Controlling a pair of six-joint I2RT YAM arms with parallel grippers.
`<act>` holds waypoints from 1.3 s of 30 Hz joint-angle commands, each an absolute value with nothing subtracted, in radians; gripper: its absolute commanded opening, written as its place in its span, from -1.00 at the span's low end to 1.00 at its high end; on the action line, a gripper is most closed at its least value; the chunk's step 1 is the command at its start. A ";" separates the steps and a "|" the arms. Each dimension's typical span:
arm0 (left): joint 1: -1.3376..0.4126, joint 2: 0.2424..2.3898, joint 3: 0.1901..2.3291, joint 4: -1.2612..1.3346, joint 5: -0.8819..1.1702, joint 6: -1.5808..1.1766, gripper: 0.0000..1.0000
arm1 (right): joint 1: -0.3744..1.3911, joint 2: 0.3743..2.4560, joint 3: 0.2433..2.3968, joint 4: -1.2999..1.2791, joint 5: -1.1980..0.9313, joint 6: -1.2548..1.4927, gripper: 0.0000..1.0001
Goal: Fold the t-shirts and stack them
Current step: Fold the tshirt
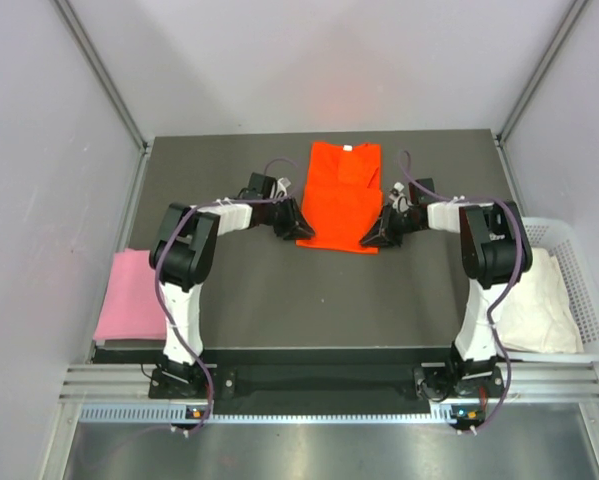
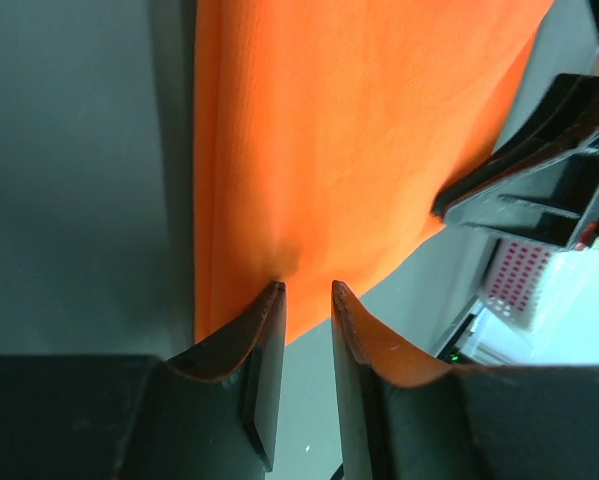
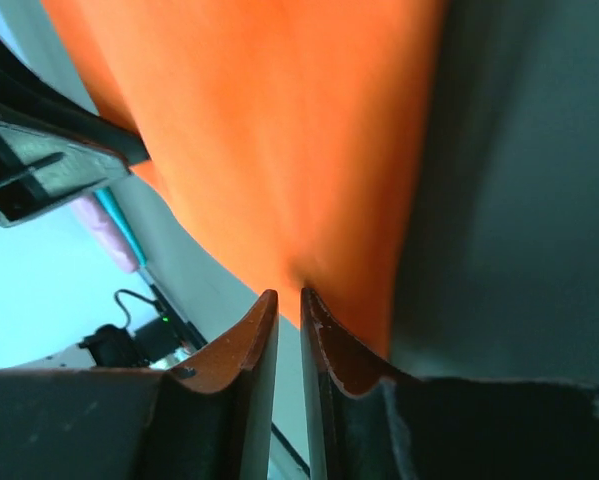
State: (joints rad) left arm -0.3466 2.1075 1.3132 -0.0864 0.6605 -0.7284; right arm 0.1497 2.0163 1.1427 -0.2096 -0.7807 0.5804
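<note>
The orange-red t-shirt (image 1: 339, 200) lies folded into a narrow panel at the back middle of the dark table, neck label at the far end. My left gripper (image 1: 291, 222) is at its near-left corner. In the left wrist view its jaws (image 2: 309, 287) stand a little apart, tips on the hem of the orange-red t-shirt (image 2: 349, 130), table showing between them. My right gripper (image 1: 372, 235) is at the near-right corner. There its jaws (image 3: 289, 293) are nearly together, and the orange-red t-shirt (image 3: 269, 130) puckers at the tips. The pale pink t-shirt (image 1: 129, 295) lies folded at the left edge. The white t-shirt (image 1: 534, 300) is in the basket.
A white plastic basket (image 1: 589, 290) stands on the table's near-right corner. Grey walls close in the back and both sides. Both arm bases sit on the rail at the near edge.
</note>
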 commanded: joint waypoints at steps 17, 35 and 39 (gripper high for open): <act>-0.370 1.456 0.853 -0.008 0.422 -0.874 0.22 | 0.222 1.395 1.086 -0.572 -0.489 0.290 0.00; -0.373 1.373 0.594 0.248 0.297 -1.278 0.35 | 0.035 1.382 0.828 -0.213 -0.666 0.666 0.99; -0.380 1.469 0.557 0.416 0.272 -1.399 0.19 | 0.130 1.367 0.714 0.047 -0.531 0.874 0.99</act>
State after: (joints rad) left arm -0.3710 1.4178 0.5850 0.2508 0.2962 -1.2789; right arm 0.0731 1.3994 0.7635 -0.2123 -0.5991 0.6979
